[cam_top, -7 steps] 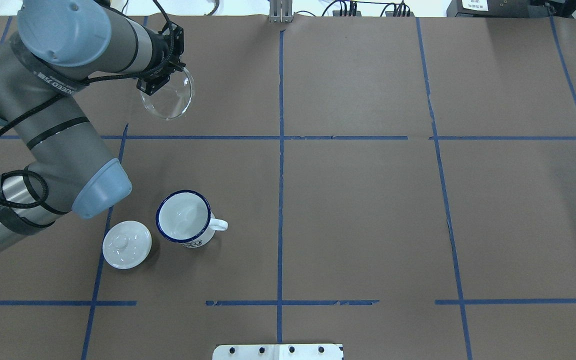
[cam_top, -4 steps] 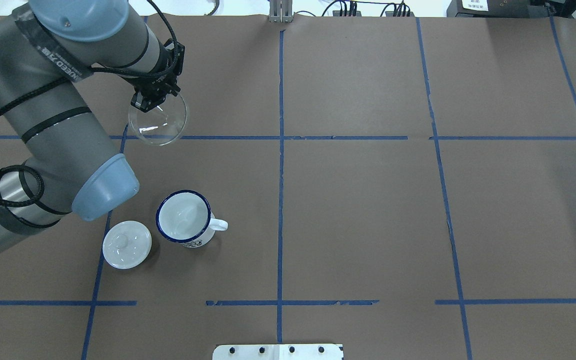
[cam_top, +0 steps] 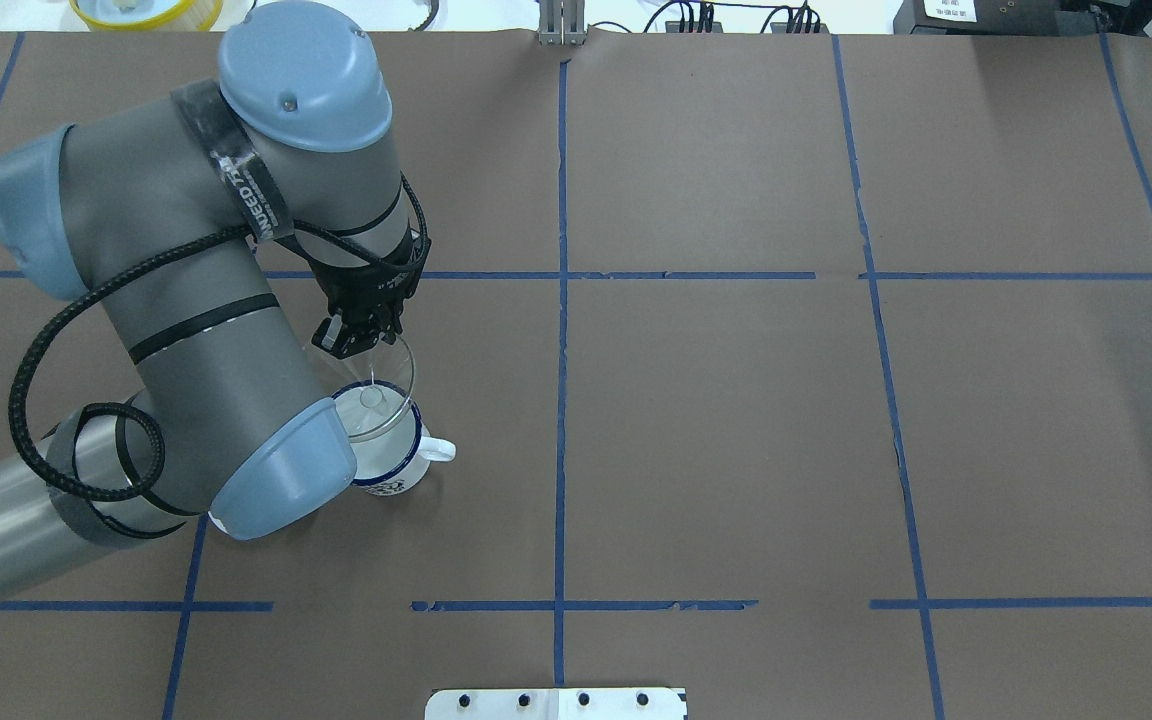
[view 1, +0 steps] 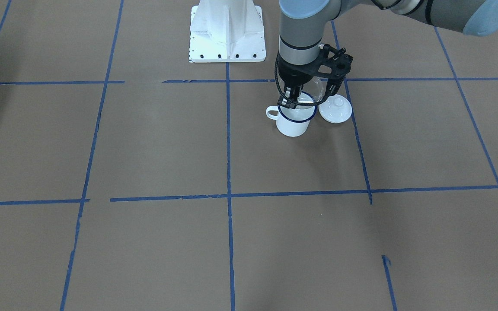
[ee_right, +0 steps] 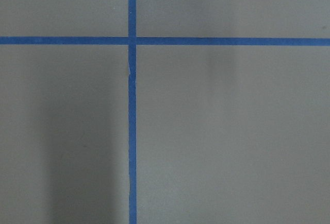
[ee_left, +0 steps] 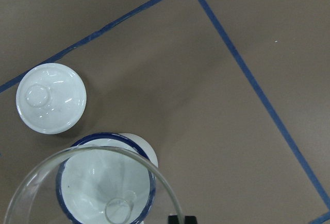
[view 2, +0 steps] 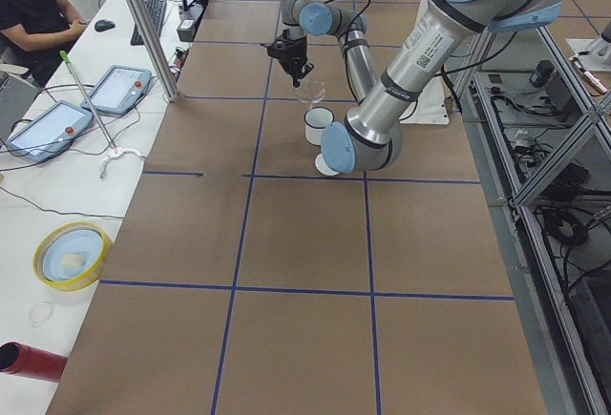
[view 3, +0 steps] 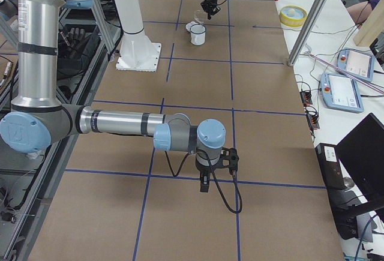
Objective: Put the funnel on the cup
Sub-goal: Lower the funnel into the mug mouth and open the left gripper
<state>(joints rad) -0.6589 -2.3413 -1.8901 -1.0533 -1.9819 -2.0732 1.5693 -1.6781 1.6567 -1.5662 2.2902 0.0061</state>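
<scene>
Swung in from farther back, the left pincer (cam_top: 354, 345) is holding the funnel (cam_top: 382, 388), clamped by its rim, over the cup (cam_top: 393, 467).

Bright, even light casts soft shadows on the table (ee_right: 62, 157); focus sharp.

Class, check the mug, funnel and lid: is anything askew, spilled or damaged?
Nothing spilled or damaged. The funnel, pinched at its rim by the left claw, hangs above the cup, not yet seated; the lid lies beside it.
</scene>
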